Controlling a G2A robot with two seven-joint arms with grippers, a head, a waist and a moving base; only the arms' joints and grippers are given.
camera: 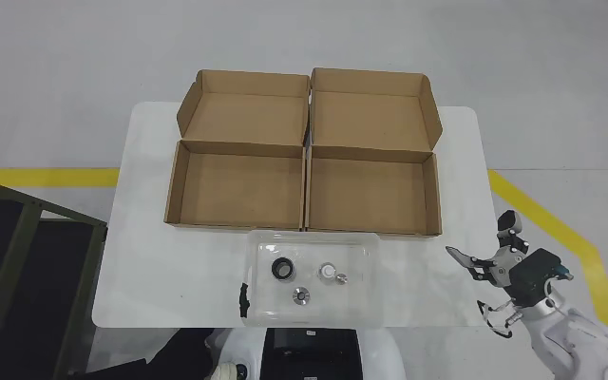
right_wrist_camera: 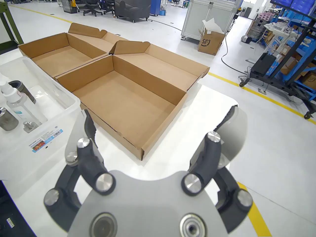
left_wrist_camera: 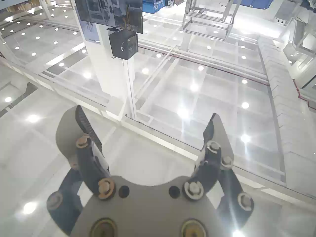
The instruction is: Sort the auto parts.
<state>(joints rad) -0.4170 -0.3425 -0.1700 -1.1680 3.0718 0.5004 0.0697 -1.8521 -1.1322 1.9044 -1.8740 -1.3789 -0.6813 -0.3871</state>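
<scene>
The clear plastic bin [camera: 366, 285] is sitting on the white bench [camera: 142, 237] at the edge nearest the robot. The auto parts are lying inside this bin: a black ring [camera: 282, 270], a round metal part [camera: 303, 296], a white-capped bottle [camera: 329, 272] and a small metal piece [camera: 341, 278] touching the bottle.

Just beyond the bin, on the side away from the robot, a first cardboard box [camera: 237, 190] and a second cardboard box [camera: 370, 195] are sitting side by side and touching, each with its lid folded back.

The right claw [right_wrist_camera: 160, 114] is hovering to the robot's right of the bin, near the bench edge. Its jaws are standing wide apart and gripping nothing.

The left claw [left_wrist_camera: 147, 117] is pointing up toward the ceiling. Its jaws are likewise spread wide and holding nothing.
</scene>
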